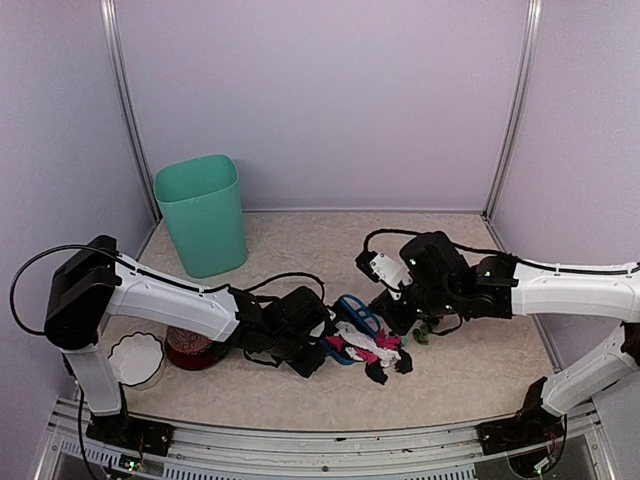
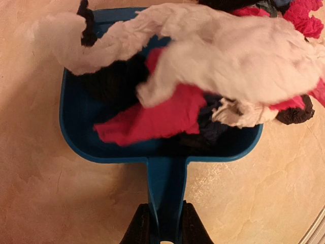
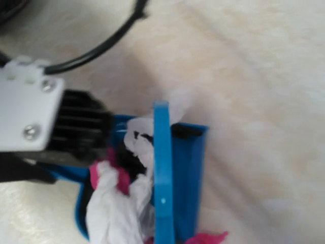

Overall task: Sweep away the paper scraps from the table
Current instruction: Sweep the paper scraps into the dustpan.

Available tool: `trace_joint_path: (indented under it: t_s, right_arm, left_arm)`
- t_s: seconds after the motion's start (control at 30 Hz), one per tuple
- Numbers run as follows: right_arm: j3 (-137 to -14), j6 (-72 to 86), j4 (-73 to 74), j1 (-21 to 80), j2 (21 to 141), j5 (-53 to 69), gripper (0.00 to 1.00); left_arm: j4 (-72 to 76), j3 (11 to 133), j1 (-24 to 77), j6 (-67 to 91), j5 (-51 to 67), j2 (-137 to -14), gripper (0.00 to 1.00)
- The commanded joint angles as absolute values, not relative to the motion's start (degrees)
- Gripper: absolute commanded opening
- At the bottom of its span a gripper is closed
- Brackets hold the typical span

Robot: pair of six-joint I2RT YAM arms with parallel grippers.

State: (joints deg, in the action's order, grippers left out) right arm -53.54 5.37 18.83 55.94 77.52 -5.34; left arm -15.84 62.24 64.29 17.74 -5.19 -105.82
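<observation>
Beyond left end effector: paper scraps

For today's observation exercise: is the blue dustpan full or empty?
Full: white, pink and black paper scraps heap inside the dustpan, some spilling past its rim.

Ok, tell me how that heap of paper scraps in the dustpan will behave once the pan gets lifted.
Probably light and floppy: the paper scraps look crumpled and thin. Likely to spill, since they pile above the rim of the blue dustpan and some hang past its edges. The left gripper pinches only the handle, so a tilt could shed them.
</observation>
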Motion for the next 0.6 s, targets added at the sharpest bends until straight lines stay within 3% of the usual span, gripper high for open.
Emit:
trace_joint_path:
  t_s: [0.0,0.27,0.57]
  right_arm:
    - [-53.04,7.49,21.72,56.39,72.99,-17.51,0.0]
    - [-51.4,14.65,28.83,52.79,67.42,-40.34,0.0]
    - [-48.38,23.75,34.87,43.84,69.42,-46.13,0.0]
  left_arm:
    - [-16.46,62.19,63.81,17.57,-4.8,-107.05,0.0]
    - [-15.46,60.77,64.02,17.83,-4.39,-106.64,0.0]
    - [-15.79,60.29,65.11,17.85,-4.67,-106.35,0.0]
